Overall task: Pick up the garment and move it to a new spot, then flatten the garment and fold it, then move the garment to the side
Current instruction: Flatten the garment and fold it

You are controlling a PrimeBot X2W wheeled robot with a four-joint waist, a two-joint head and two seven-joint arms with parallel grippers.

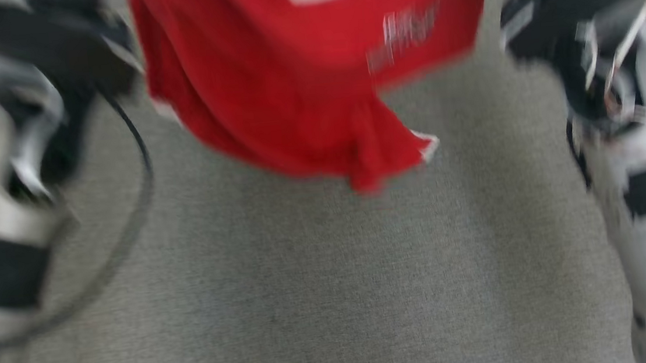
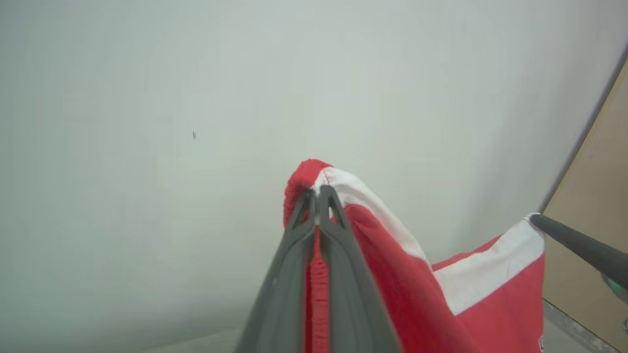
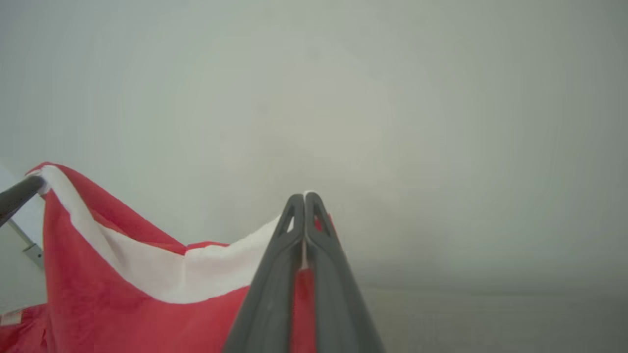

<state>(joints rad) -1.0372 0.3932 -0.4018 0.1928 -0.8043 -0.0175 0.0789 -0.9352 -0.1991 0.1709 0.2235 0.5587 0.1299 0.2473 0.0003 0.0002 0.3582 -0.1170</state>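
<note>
The red and white garment hangs over the grey surface; the left gripper pinches one top corner, the right gripper the other; pick-up looks done; laying down, flattening, folding and moving aside remain.

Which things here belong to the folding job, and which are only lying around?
Job: red and white garment, held up; left tool and right tool, both shut on its edge.
Lying about: tan board; grey surface underneath.
</note>
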